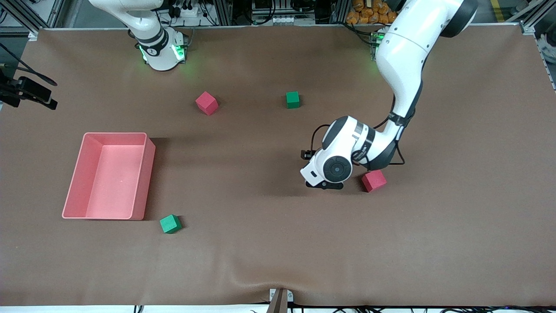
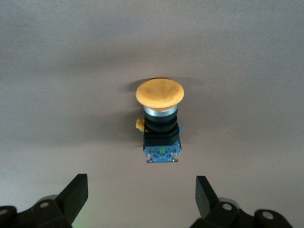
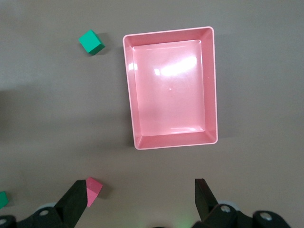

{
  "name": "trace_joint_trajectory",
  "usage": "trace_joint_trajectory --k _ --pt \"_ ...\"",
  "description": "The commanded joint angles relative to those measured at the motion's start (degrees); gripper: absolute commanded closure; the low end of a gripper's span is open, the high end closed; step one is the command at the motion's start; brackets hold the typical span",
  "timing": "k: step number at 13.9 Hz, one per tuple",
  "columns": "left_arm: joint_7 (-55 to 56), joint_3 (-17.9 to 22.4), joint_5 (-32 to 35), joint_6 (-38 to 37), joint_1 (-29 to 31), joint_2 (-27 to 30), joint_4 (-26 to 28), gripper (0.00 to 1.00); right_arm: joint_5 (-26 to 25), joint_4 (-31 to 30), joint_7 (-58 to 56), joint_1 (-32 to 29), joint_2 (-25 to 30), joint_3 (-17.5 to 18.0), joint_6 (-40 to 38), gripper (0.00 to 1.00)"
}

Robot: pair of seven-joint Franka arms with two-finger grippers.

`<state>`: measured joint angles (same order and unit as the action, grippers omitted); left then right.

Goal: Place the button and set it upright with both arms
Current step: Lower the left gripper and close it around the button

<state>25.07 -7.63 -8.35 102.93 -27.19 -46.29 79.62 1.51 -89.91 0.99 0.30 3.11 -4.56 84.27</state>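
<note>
- Hovering low over the brown table (image 1: 269, 243), left gripper (image 2: 138, 197) with fingers (image 2: 76, 192) spread wide and gripping nothing.
- Lying on its side on the table, directly under the left gripper: button (image 2: 160, 121) — orange cap, black body, blue base — clear of both fingers in the left wrist view.
- Hidden in the front view beneath the left arm's wrist (image 1: 332, 163), so not seen there.
- Sitting just beside that wrist, toward the left arm's end of the table: red cube (image 1: 374, 180).
- Raised high above the pink bin (image 3: 171, 88), right gripper (image 3: 137, 199) with fingers released and empty; right arm moving slowly.
- Resting toward the right arm's end of the table, pink bin open and bare inside.
- Placed just by the bin's corner nearest the front camera: green cube (image 1: 170, 224).
- Set nearer the robot bases — second red cube (image 1: 206, 103) and second green cube (image 1: 292, 99), well apart from each other.
</note>
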Motion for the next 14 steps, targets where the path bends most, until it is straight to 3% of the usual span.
trace_joint_trajectory --k 1,3,6,7,10,13,14 --pt "0.8 0.3 -0.9 2.7 -0.6 -2.1 -0.7 0.02 0.1 1.6 2.2 1.3 0.4 0.7 -0.9 0.0" --pt "0.4 0.3 -0.6 2.8 -0.6 -3.0 -0.8 0.11 -0.2 1.8 1.3 1.4 0.1 0.7 -0.5 0.0" --pt "0.9 0.3 -0.9 4.0 -0.7 -3.9 -1.0 0.15 -9.9 3.2 1.9 8.0 -1.3 2.0 -0.5 0.0" --pt "0.9 0.3 -0.9 4.7 -0.9 -4.2 -1.0 0.17 -10.5 3.1 2.7 9.9 -1.5 2.1 -0.8 0.0" --pt "1.3 0.3 -1.0 6.6 -1.0 -4.5 -1.2 0.24 -7.9 2.7 4.1 8.4 -1.0 1.6 -1.4 0.0" --pt "2.2 0.3 -1.0 8.1 -1.7 -4.9 -1.7 0.3 0.0 2.6 3.9 0.9 -0.6 1.2 -1.5 0.0" --pt "2.4 0.3 -1.0 8.3 -1.8 -5.1 -1.8 0.36 2.0 2.6 3.8 -1.4 -0.5 1.2 -1.6 0.0"
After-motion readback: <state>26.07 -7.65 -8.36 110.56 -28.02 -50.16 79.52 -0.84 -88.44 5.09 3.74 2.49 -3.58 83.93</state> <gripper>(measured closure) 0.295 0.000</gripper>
